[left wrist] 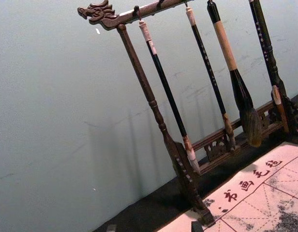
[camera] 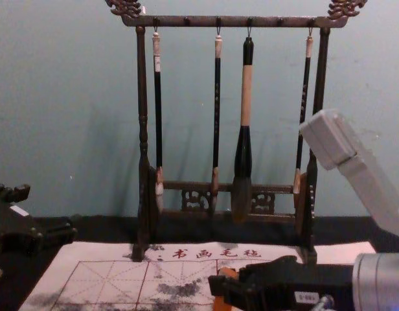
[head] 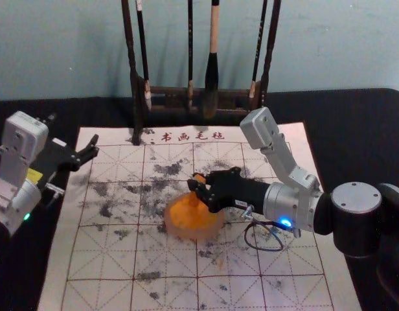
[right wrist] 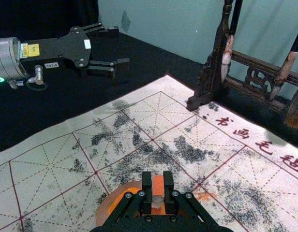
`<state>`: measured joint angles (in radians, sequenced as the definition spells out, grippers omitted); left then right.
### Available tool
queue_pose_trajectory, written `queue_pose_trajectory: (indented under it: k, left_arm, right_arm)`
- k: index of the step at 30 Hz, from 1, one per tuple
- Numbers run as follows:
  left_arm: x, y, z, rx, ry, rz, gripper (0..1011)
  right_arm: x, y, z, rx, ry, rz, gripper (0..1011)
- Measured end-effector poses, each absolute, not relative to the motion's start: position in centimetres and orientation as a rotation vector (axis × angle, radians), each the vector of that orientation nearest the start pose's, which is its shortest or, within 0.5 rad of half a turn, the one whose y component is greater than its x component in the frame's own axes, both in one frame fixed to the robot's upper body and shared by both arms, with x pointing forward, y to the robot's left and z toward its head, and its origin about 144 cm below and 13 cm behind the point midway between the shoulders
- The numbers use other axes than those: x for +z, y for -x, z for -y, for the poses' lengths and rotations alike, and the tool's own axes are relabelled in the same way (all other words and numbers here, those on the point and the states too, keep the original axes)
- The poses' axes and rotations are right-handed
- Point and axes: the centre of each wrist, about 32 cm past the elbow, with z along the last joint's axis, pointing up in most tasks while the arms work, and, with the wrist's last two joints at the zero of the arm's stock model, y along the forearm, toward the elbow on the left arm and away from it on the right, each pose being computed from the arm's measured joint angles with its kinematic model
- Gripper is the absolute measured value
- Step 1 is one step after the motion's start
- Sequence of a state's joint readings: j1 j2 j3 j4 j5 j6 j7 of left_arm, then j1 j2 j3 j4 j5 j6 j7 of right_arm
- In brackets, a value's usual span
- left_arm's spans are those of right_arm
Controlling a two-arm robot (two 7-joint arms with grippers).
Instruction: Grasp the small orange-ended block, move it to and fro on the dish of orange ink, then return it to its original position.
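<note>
My right gripper (head: pixel 198 186) is closed on the small block (right wrist: pixel 157 186), its two fingers pressed against opposite sides. I have the block over the dish (head: pixel 216 229) of orange ink (head: pixel 190 217); I can't tell whether its lower end touches the ink. The dish sits on the gridded mat (head: pixel 277 295). Beyond stands the brush rack (camera: pixel 142 97). My left gripper (head: pixel 73 133) is parked off by the mat's left side, fingers spread, holding nothing.

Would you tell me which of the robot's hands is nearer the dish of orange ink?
Right: the right hand grips the block over the dish, while the left hand is by the left edge of the mat.
</note>
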<state>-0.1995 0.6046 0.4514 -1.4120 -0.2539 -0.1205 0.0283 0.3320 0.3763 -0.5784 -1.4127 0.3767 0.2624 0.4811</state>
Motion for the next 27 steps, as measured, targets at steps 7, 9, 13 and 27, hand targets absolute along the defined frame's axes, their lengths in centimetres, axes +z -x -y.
queue_pose_trajectory:
  k: [7, 9, 13, 27]
  left_arm:
    - [114.0, -48.9, -31.0, 1.248, -0.304, 0.285, 1001]
    - [114.0, -48.9, -31.0, 1.248, -0.304, 0.285, 1001]
    - [114.0, -48.9, -31.0, 1.248, -0.304, 0.285, 1001]
    - [114.0, -48.9, -31.0, 1.248, -0.304, 0.285, 1001]
  right_arm:
    - [115.9, -51.3, 19.2, -0.634, 0.307, -0.151, 133]
    - [115.9, -51.2, 19.2, -0.633, 0.306, -0.151, 133]
    - [115.9, -51.2, 19.3, -0.634, 0.305, -0.150, 133]
    - [118.0, -50.8, 20.6, -0.632, 0.234, -0.129, 133]
